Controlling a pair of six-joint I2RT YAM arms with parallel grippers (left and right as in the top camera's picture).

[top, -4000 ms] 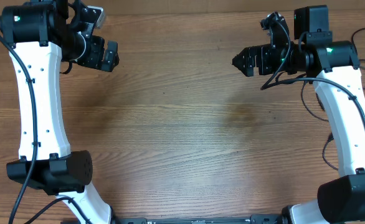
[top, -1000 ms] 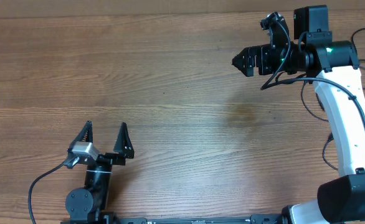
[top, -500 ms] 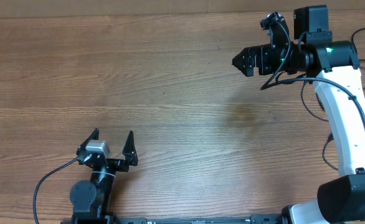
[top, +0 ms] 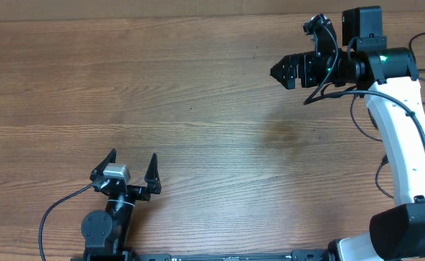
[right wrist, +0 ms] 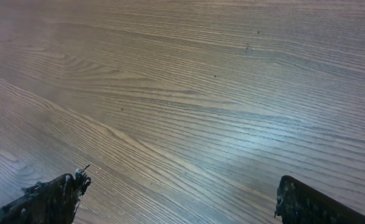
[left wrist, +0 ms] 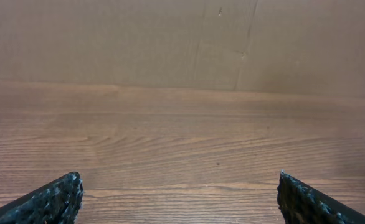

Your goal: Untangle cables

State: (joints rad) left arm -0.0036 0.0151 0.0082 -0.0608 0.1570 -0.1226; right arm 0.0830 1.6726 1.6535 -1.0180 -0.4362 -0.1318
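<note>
Jaws of left gripper are held spread wide over table near its front edge; right gripper is spread too, at far right. Whereabouts of cables cannot be told.

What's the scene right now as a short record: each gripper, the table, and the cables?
left gripper: open, empty, near the table's front left edge
right gripper: open, empty, over the far right side, pointing left
table: wood-grain surface
cables: black, whereabouts cannot be told
</note>
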